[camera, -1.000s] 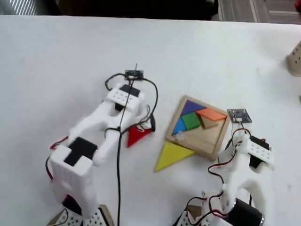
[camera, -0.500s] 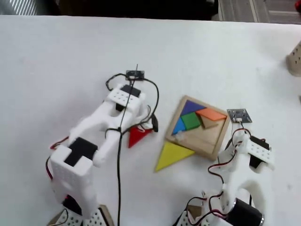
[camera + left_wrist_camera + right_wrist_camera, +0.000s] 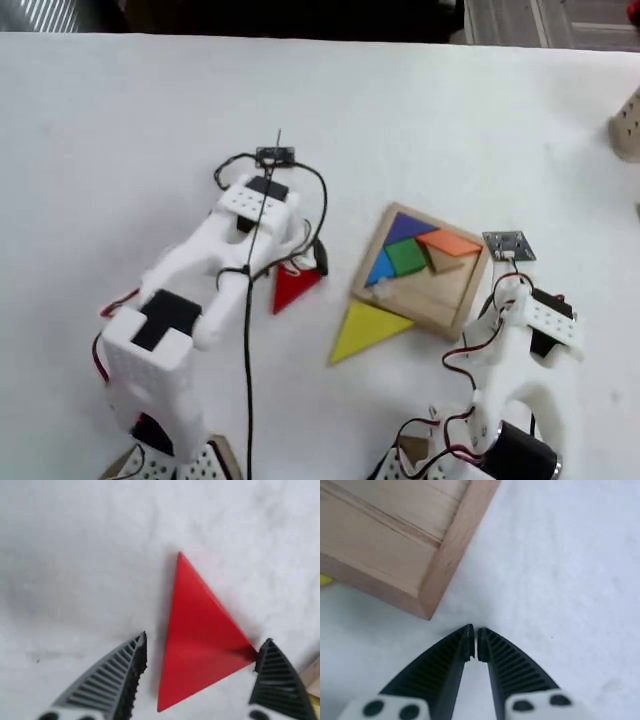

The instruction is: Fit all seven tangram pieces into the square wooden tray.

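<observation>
The square wooden tray (image 3: 462, 308) lies right of centre, holding blue, green, orange and tan pieces in its far half. A red triangle (image 3: 291, 288) rests on the table to its left, and a yellow triangle (image 3: 366, 328) lies against its near-left edge. My left gripper (image 3: 200, 655) is open, its fingers on either side of the red triangle (image 3: 197, 637), just above the table. My right gripper (image 3: 474, 643) is shut with nothing in it, hovering just off the near corner of the tray (image 3: 455, 550).
A small grey plate (image 3: 508, 245) lies by the tray's right corner. A pale perforated object (image 3: 627, 125) stands at the far right edge. Open white table stretches behind and to the left of the arms.
The left arm has shifted slightly left and away from me; the red triangle now shows more fully beside it. The right arm has kept still.
</observation>
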You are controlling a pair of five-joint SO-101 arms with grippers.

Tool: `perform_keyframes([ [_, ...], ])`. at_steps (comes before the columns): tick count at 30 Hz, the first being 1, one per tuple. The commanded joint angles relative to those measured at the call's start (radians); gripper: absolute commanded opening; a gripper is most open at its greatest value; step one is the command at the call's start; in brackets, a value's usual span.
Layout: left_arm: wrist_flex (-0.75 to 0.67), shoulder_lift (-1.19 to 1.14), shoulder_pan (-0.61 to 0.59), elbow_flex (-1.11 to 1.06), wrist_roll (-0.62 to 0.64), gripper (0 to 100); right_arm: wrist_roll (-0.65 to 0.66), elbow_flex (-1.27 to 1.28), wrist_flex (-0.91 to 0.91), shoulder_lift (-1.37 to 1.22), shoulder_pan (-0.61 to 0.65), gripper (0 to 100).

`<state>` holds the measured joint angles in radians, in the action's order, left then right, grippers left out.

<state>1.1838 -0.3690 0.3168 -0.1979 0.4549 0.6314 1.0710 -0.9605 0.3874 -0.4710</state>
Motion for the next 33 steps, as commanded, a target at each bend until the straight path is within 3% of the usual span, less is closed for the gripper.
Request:
perform_keyframes([
  [1, 0.02, 0.002, -0.015, -0.002, 0.0, 34, 0.014, -0.003, 0.004, 0.013, 0.013, 1.8],
  [11, 0.028, 0.005, 0.048, -0.02, -0.003, 34, 0.014, -0.003, 0.004, 0.013, 0.015, 1.8],
  [23, 0.026, -0.01, 0.039, -0.002, -0.002, 34, 0.014, -0.003, 0.004, 0.013, 0.013, 1.8],
  [33, 0.149, -0.157, 0.024, 0.175, -0.002, 34, 0.014, -0.003, 0.004, 0.013, 0.012, 1.8],
])
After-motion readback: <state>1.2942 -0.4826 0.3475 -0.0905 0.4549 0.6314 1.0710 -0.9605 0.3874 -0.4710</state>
